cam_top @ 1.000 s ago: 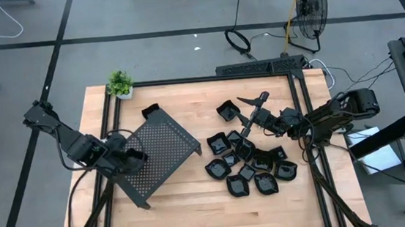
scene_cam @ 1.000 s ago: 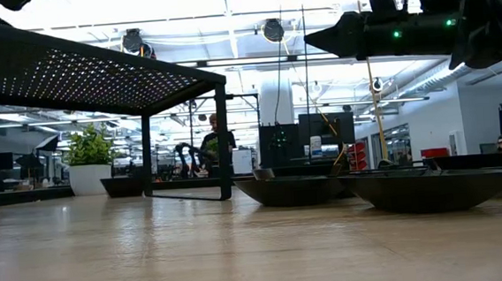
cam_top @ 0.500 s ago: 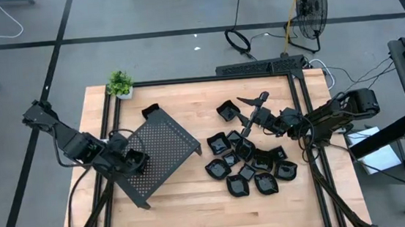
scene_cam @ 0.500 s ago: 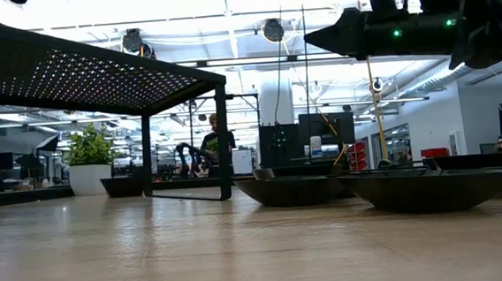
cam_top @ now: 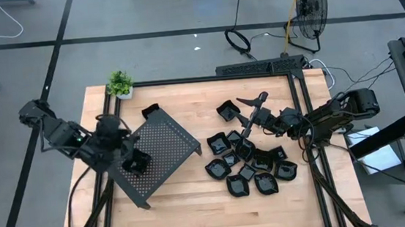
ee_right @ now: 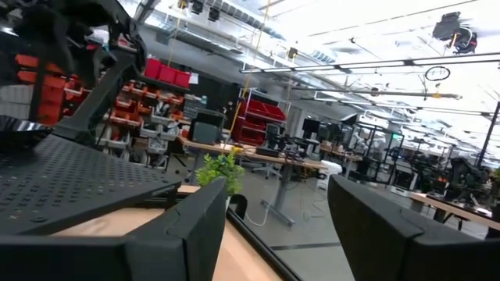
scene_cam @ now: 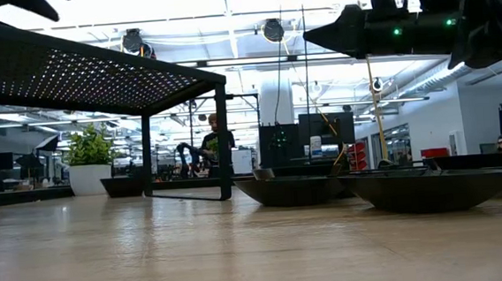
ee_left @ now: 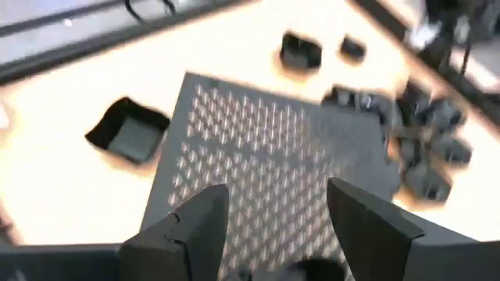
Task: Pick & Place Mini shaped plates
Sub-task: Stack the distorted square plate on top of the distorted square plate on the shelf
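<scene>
left hand (cam_top: pixel 135 162): released, over the perforated tray (cam_top: pixel 162 143)'s 9 o'clock edge | right hand (cam_top: pixel 250 116): released, above the mini shaped plates (cam_top: pixel 250 169), clustered on the table (cam_top: pixel 196 209) at 3 o'clock; one plate (cam_top: pixel 150 111) sits at the tray's 12 o'clock

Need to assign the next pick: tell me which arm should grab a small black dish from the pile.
Right. The right gripper hangs open directly over the cluster of small glossy black dishes. The left gripper, also open, sits over the dark perforated metal tray, well away from the pile.
</scene>
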Controlling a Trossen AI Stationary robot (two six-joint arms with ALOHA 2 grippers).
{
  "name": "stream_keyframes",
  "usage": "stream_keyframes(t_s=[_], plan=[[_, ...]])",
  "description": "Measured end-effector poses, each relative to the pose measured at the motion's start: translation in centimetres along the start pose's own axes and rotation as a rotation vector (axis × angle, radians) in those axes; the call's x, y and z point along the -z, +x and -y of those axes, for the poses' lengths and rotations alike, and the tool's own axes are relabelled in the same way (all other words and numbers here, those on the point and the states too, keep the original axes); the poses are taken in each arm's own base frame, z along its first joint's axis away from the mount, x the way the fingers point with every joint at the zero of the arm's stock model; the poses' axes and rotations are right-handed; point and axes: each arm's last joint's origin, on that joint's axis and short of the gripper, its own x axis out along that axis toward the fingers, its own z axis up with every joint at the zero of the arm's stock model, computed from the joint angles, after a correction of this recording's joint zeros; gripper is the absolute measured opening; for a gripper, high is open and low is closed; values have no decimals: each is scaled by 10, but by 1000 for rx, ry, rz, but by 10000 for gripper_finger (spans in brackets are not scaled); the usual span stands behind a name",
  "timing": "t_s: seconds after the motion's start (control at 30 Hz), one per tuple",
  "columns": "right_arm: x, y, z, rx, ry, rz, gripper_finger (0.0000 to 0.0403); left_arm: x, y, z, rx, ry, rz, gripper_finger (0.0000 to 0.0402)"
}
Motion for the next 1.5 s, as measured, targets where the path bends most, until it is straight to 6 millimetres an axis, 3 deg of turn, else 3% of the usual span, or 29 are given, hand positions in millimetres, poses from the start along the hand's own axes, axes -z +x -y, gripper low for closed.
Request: stream_keyframes(t_s=[0.2, 0.47, 0.63, 0.77, 0.93, 1.17, 1.33, 1.5], plan=[[0, 0, 0, 0, 1, 1, 210, -19, 13, -8, -150, 45, 149, 205], [-1, 2, 0, 1, 9, 4, 210, -61, 43, -43, -441, -69, 68, 203], [-1, 2, 0, 1, 7, 1, 210, -94, 66, -66, -352, -132, -32, 202], [-1, 2, 0, 1, -1, -1, 210, -110, 105, -82, -335, -138, -127, 202], [0, 2, -1, -3, -18, -11, 210, -112, 161, -107, -477, -140, -314, 202], [0, 2, -1, -4, -27, -12, 210, -103, 220, -124, -472, -128, -556, 202], [0, 2, -1, -4, -27, -12, 210, -96, 245, -129, -471, -132, -644, 202], [0, 2, -1, -4, -26, -12, 210, -97, 256, -128, -406, -119, -635, 202]])
